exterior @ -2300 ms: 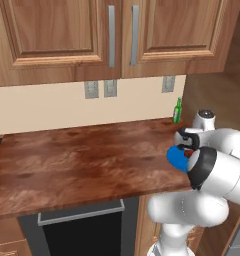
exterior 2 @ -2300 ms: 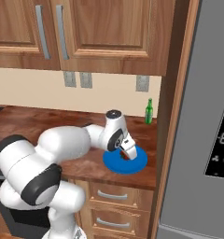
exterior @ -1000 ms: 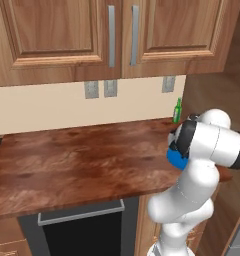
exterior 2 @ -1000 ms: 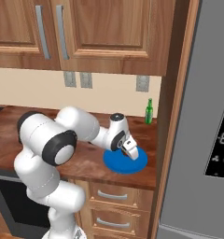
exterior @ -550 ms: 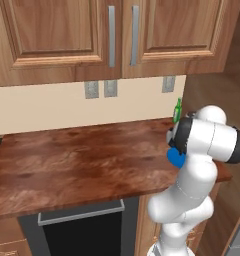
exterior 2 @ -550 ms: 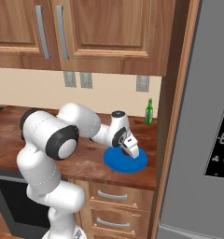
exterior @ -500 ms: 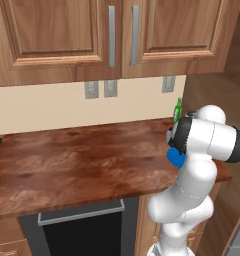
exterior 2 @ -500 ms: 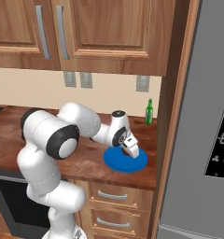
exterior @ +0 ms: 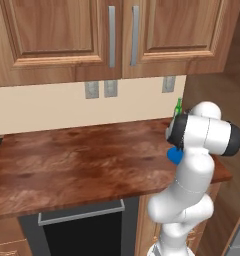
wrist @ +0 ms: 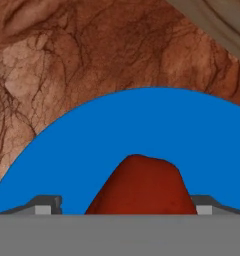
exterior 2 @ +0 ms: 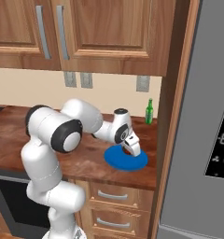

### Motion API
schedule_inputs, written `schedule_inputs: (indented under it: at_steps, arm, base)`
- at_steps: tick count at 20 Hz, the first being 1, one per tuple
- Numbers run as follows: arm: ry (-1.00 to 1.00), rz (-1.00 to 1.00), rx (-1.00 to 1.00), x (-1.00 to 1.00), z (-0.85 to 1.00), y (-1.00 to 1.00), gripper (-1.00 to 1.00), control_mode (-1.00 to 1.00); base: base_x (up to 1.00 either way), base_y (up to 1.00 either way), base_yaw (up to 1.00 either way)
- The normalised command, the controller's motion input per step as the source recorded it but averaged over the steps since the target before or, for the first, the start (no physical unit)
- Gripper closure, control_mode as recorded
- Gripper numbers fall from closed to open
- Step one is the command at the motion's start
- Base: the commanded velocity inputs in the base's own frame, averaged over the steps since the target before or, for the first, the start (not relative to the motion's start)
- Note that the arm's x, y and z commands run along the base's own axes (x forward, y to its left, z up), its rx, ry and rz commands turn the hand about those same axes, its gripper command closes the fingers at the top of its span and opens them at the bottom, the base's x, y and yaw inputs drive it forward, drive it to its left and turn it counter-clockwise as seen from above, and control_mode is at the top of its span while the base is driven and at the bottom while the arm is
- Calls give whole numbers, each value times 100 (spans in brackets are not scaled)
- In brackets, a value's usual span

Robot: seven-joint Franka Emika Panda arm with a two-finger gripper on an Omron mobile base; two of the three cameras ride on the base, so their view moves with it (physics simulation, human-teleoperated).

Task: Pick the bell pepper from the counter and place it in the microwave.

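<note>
The bell pepper [wrist: 139, 185], a dark red lump, lies on a round blue plate [wrist: 142, 125] that rests on the dark reddish-brown counter [exterior: 82, 160] near its right end. My gripper [wrist: 124, 204] is down over the plate [exterior 2: 118, 161] with the pepper between its fingertips [wrist: 44, 202]. The jaws stand wide and open; a strip of blue shows between the left tip and the pepper. In the right base view the gripper [exterior 2: 132, 149] points down at the plate. In the left base view my arm covers the hand, and a sliver of plate [exterior: 173, 156] shows. The microwave is out of view.
A slim green bottle [exterior 2: 150, 112] stands at the back right by the wall. A grey fridge [exterior 2: 202, 140] rises just right of the counter's end. Wooden cabinets [exterior: 112, 35] hang above, and drawers [exterior 2: 114, 196] sit below the counter edge.
The arm's elbow has swung up from a low pose to an upright one. The hand has stayed over the blue plate, with hardly any motion in the last half second.
</note>
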Motion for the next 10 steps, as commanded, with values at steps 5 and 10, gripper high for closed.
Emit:
schedule_inputs:
  at_steps: [5,10]
  arm:
    - [1,0,0,-1,-53,-17,100,-100]
    - [0,0,0,-21,-37,-19,100,-100]
  base:
    - [0,0,0]
    - [0,0,0]
